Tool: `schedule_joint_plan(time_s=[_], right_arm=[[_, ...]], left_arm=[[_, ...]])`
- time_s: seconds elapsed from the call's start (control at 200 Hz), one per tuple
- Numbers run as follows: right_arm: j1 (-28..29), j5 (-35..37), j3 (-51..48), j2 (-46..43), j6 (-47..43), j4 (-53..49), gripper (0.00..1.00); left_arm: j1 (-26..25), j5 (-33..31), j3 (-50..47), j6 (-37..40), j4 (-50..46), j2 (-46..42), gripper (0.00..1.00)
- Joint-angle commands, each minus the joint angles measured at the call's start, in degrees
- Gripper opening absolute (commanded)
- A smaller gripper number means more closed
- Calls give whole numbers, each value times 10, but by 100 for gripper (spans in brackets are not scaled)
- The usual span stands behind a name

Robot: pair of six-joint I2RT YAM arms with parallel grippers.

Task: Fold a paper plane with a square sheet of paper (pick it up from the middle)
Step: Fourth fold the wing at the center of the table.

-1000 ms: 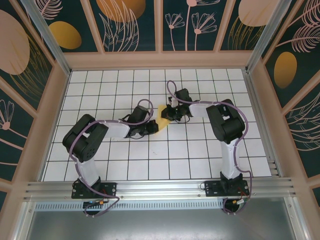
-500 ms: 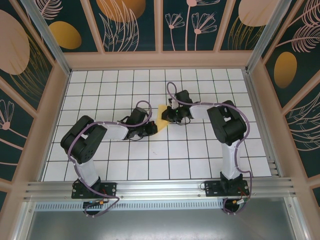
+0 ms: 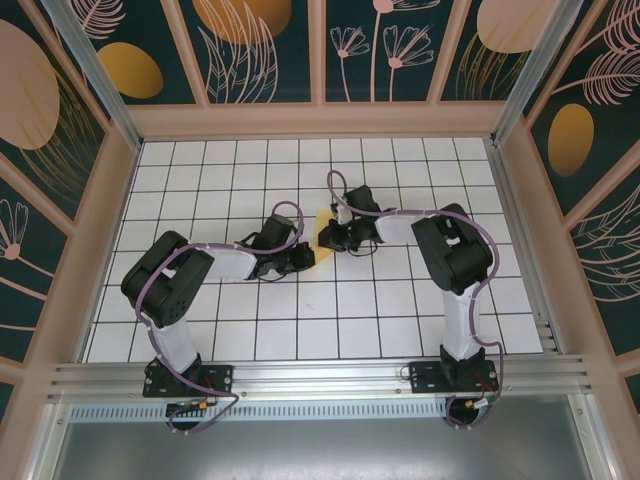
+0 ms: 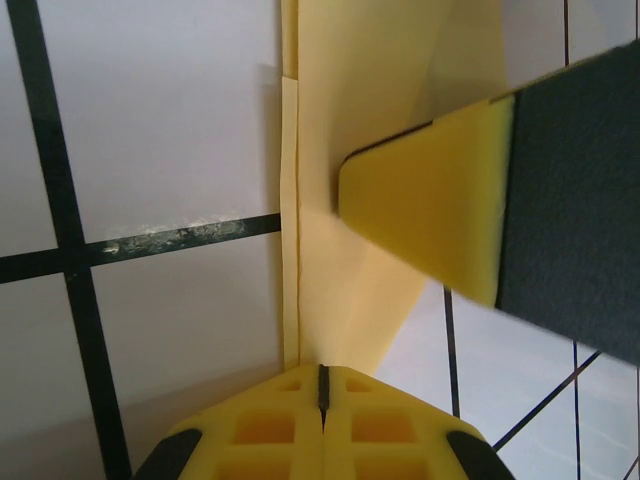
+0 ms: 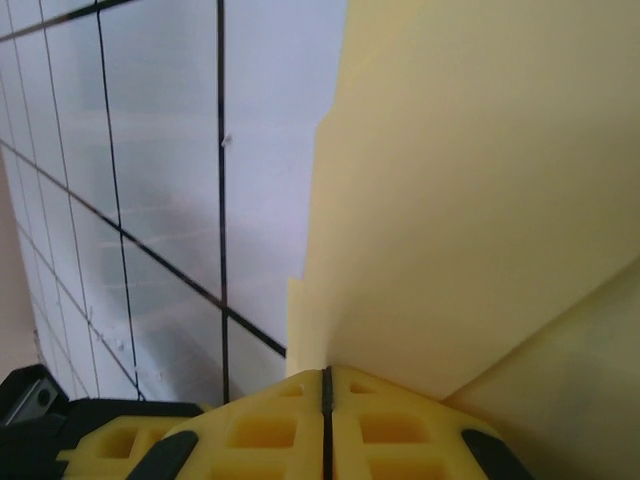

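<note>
Top external view showed my two arms reaching low over the white tiled surface (image 3: 200,180), elbows bent and wrists turned inward so that they nearly met at its middle. Between them was the yellow paper (image 3: 321,226), thin and matte, showing as a small pale wedge. My left gripper (image 3: 305,257) came at it from the near left and my right gripper (image 3: 326,238) from the right, close together.

From the left wrist, my left gripper (image 4: 322,372) was pressed together to a thin dark seam, pinching the paper (image 4: 350,120). The paper ran from that seam as a smooth strip with a narrow layered edge down its left side. A blunt yellow finger (image 4: 430,210) of my right gripper, backed in black, lay across it.

From the right wrist, my right gripper (image 5: 326,375) was shut too, its fingertips pressed on the paper (image 5: 480,200) and sliding along it; the paper lay folded flat over the black grid lines, its left edge stepped.
</note>
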Motion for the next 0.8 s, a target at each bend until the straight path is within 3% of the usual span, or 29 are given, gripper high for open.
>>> schedule_joint_plan(time_s=[0.0, 0.335, 0.796], right_arm=[[11, -25, -11, -10, -8, -23, 7], [5, 38, 4, 14, -24, -48, 5], [-106, 80, 96, 75, -67, -42, 5]], left_arm=[[-3, -2, -13, -5, -41, 14, 0], [-2, -3, -16, -6, -46, 13, 0], [-2, 5, -18, 5, -58, 23, 0]])
